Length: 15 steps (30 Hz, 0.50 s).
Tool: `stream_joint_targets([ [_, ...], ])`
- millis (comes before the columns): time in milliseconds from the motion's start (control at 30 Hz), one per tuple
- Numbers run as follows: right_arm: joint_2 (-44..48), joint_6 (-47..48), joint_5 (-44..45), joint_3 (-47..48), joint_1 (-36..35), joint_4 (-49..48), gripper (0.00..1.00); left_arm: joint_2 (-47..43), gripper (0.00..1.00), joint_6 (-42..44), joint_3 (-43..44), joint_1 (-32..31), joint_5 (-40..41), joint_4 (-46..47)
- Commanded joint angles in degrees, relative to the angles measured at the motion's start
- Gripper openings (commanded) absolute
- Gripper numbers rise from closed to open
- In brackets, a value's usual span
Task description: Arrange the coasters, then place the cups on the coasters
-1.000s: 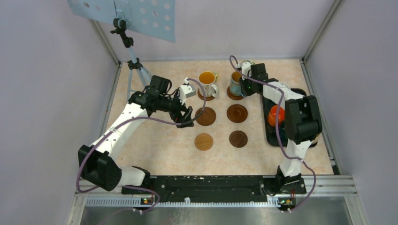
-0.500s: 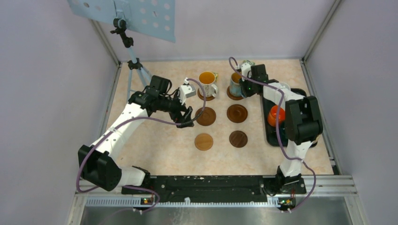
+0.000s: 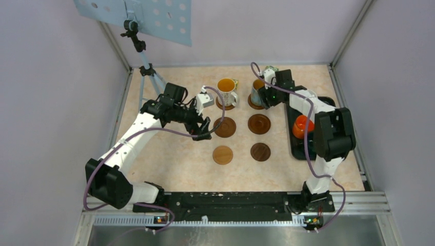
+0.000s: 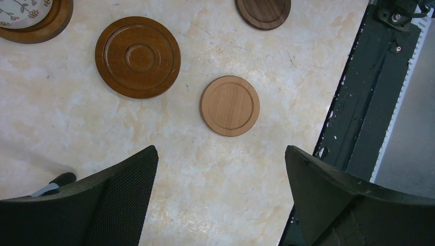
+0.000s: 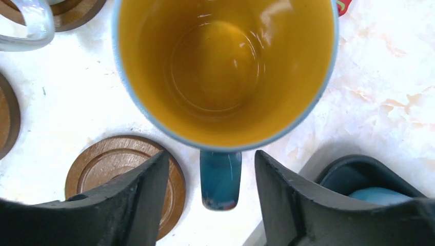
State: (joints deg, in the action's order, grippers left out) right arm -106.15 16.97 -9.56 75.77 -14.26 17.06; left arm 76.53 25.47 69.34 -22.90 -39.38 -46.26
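Top external view: the right claw [image 3: 262,95], clamped a second ago on the light blue ceramic mug with orange inside [image 3: 256,90], has let go. Right wrist view shows its jaws parted either side of the mug's handle [image 5: 220,179]. The mug sits on the back right round brown wooden coaster [image 3: 255,105], so this placement looks finished. The left claw [image 3: 202,128] hangs released, empty. A white patterned mug [image 3: 226,91] crowds the left, a black tray [image 3: 296,147] the right; straight up looks freest.
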Motion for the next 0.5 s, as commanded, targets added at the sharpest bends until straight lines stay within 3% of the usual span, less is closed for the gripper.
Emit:
stream_joint_targets([
  [0,6.3,0.9,-1.3,2.6,-0.7,2.2,0.64,-0.6,0.99,0.6,1.9,0.2,-0.4,0.0],
  [233,13.2,0.4,-3.7,4.5,1.2,10.3,0.71,-1.7,0.99,0.9,1.2,0.1,-0.3,0.1],
  [467,19.8,-3.0,-4.8,5.3,11.4,19.7,0.68,-2.4,0.99,0.8,0.5,0.2,-0.4,0.5],
])
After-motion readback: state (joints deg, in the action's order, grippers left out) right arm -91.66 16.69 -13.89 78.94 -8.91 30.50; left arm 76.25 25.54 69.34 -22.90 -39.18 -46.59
